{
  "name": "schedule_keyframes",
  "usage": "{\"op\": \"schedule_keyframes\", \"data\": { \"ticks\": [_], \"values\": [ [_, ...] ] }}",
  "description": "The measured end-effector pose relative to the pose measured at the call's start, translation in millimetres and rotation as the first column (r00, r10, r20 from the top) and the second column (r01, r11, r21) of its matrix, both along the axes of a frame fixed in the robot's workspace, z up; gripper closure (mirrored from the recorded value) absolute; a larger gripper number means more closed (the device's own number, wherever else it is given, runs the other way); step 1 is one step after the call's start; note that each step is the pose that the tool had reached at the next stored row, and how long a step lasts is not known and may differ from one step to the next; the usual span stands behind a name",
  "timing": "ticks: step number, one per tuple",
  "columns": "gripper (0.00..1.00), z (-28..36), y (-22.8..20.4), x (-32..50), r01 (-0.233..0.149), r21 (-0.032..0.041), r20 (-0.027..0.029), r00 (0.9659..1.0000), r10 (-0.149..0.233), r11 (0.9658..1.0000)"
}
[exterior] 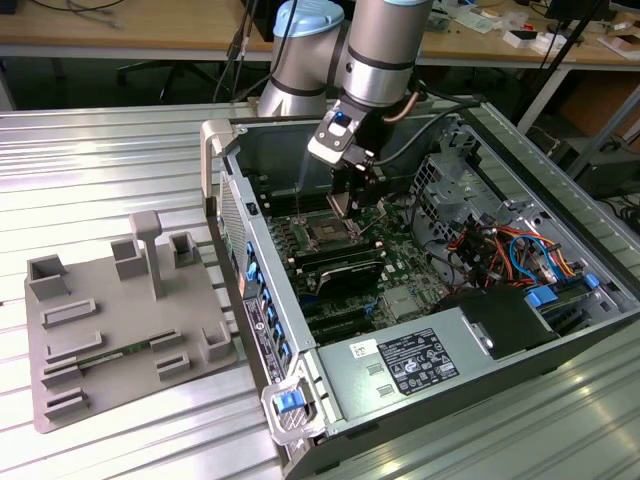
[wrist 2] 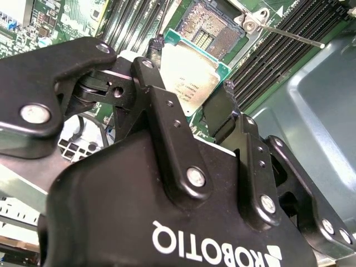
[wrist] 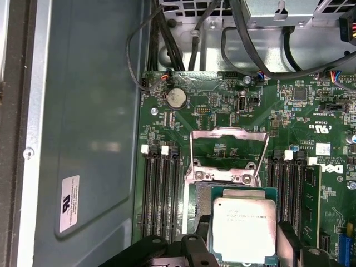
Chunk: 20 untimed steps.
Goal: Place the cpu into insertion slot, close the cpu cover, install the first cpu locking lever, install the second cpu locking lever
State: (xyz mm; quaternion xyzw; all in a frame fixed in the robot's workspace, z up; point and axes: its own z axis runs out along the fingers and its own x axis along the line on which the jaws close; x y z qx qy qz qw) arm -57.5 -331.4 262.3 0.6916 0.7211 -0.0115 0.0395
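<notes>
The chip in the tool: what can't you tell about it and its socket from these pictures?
Second wrist view: the picture's edge cuts off the insertion slot; the tool hides part of the cpu.
First wrist view: the cpu covers most of the insertion slot.
Exterior view: whether cpu and slot touch is too small to tell.

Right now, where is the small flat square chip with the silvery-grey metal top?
In both wrist views the chip is held in the black gripper, above the green board, beside the open square black socket.
</notes>
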Motion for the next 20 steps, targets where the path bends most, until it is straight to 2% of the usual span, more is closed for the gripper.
{"op": "schedule_keyframes", "data": {
  "ticks": [3, 5, 12, 15, 20],
  "values": [
    [0.45, -0.6, 0.0, 0.0, 0.000, 0.0000, 0.0000, 1.0000, 0.000, 1.0000],
    [0.45, -4.2, 0.0, 0.0, 0.000, 0.0000, 0.0000, 1.0000, 0.000, 1.0000],
    [0.45, -5.5, 0.3, -0.3, 0.000, -0.0004, 0.0001, 1.0000, 0.000, 1.0000],
    [0.45, -6.3, 1.5, -0.7, 0.000, -0.0043, 0.0001, 1.0000, 0.000, 1.0000],
    [0.45, -7.0, 2.7, -0.7, 0.000, -0.0050, 0.0000, 1.0000, 0.000, 1.0000]
  ]
}}
